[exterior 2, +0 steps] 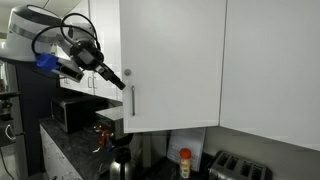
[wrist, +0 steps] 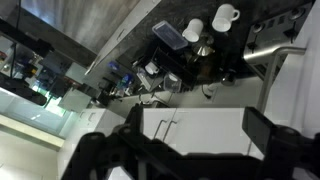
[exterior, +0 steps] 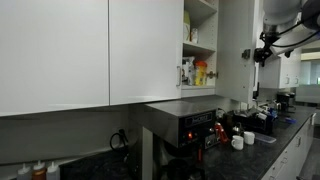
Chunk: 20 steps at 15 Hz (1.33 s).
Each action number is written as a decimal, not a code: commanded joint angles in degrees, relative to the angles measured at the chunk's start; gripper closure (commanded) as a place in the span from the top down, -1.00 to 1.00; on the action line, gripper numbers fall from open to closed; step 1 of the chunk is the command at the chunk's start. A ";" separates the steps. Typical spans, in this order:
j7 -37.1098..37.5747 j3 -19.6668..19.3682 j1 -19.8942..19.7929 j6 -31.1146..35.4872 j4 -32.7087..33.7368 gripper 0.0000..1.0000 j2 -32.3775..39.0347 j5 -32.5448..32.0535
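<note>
My gripper (exterior 2: 119,81) hangs high up in front of the white upper cabinets, its fingers close to the vertical handle (exterior 2: 130,101) of a cabinet door (exterior 2: 170,60); whether they touch it I cannot tell. In an exterior view the gripper (exterior: 262,52) is beside the door's handle (exterior: 246,55), next to open shelves holding an orange bottle (exterior: 201,72). In the wrist view the gripper (wrist: 185,140) stands open with nothing between its dark fingers (wrist: 272,135), looking down on the counter and white lower cabinets (wrist: 200,125).
Two white mugs (wrist: 225,15) and a coffee machine (exterior: 185,125) stand on the dark counter (exterior: 285,135). A dark jug (exterior 2: 121,160), a jar with a red lid (exterior 2: 184,163), a toaster (exterior 2: 240,168) and a microwave (exterior 2: 75,112) sit below the cabinets.
</note>
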 commanded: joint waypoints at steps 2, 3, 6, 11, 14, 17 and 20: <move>-10.37 1.49 -0.08 -5.37 4.52 1.00 1.03 13.51; -11.91 2.51 -0.58 -6.79 5.55 1.00 1.44 16.03; -15.56 4.84 -1.76 -10.66 7.96 1.00 2.57 22.15; -18.08 7.45 -3.47 -14.04 10.07 1.00 3.22 26.84; -18.87 8.35 -4.45 -14.73 10.62 1.00 3.34 27.95; -19.35 8.88 -5.13 -15.30 10.99 1.00 3.47 28.52; -19.50 9.25 -5.58 -15.50 11.23 1.00 3.68 28.68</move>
